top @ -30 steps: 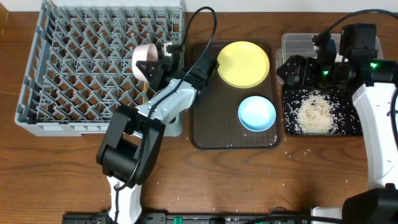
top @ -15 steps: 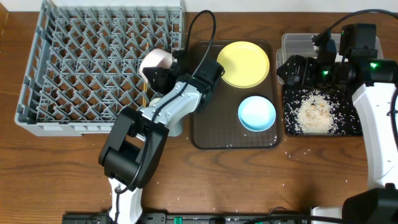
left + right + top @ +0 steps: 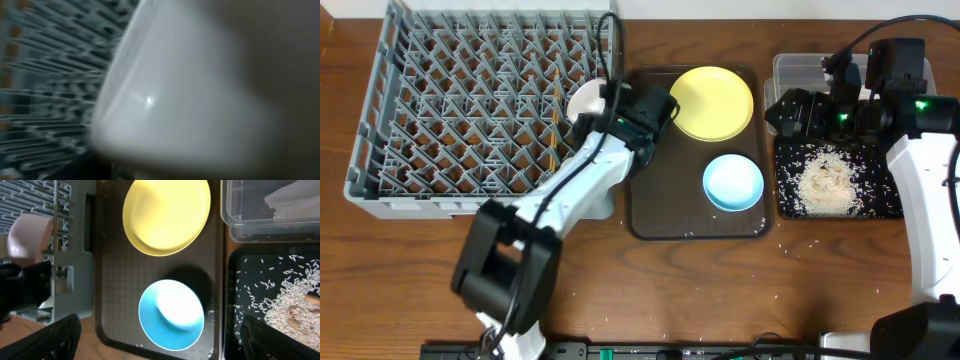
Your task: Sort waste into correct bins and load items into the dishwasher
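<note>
Overhead first: the grey plastic dish rack (image 3: 470, 110), a grid of upright pegs, fills the upper left of the wood-grained table (image 3: 420, 270). At the rack's right edge is a small glossy white cup (image 3: 584, 100), with the left hand (image 3: 608, 108) right against it. Whether that hand grips the cup or has let go cannot be told. In the centre, a dark brown textured tray (image 3: 650, 215) carries the round yellow plate (image 3: 711, 103) and the light blue bowl (image 3: 733, 183), which lie apart. At right, the shallow black tray (image 3: 892, 205) holds a heap of white rice scraps (image 3: 825, 185). The right hand (image 3: 788, 112) hangs over the tray's upper end, spread wide and empty.

The left wrist view gives only a blurred, smooth white curve of the cup close to the lens, with rack pegs behind it at left.

The right wrist view shows what the arm hides from above: the clear tub (image 3: 235, 225) at upper right, with a white crumpled piece (image 3: 292, 200) inside. Loose grains speckle the black tray below it.
</note>
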